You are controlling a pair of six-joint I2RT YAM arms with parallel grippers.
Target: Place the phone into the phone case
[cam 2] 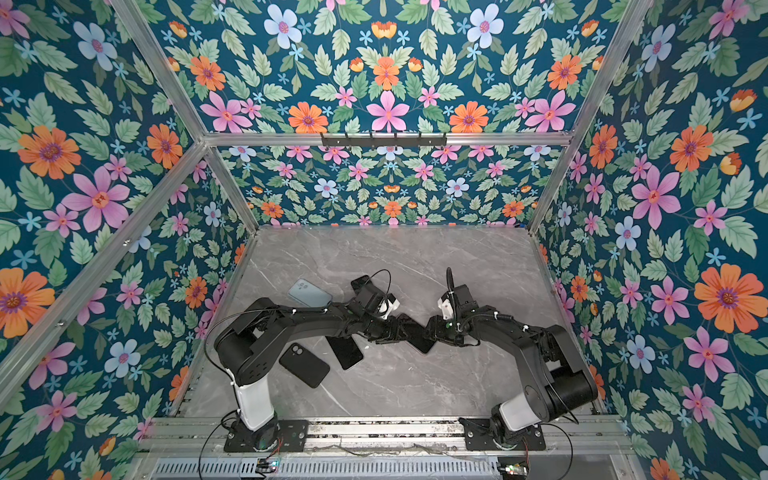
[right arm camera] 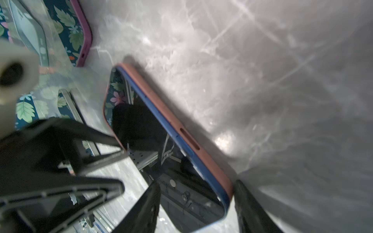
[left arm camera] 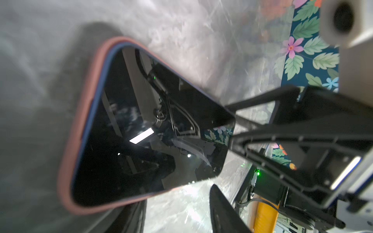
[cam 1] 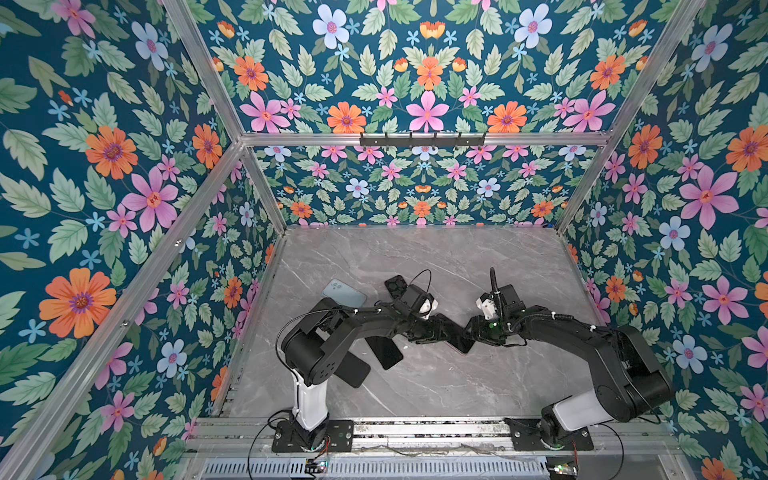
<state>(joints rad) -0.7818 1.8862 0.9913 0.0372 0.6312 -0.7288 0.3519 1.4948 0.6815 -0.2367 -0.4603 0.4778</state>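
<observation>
Your right end effector (right arm camera: 197, 187) and left end effector (right arm camera: 122, 167), half-open and clamping nothing, straddle the blue-edged black phone (right arm camera: 145, 129) on the grey marble worktop (right arm camera: 262, 80) — press its proud edge evenly into the terracotta rubber case (right arm camera: 160, 105).

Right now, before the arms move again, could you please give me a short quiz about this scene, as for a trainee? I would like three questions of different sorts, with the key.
1. Multiple choice: the left gripper and the right gripper meet at one phone. What colour is the case around it? A) green B) reddish-brown C) white
2. True or false: this phone lies with its screen facing down.
3. Fill in: the grey tabletop has veins like ____.

Key: 1 B; 2 false; 3 marble
</observation>
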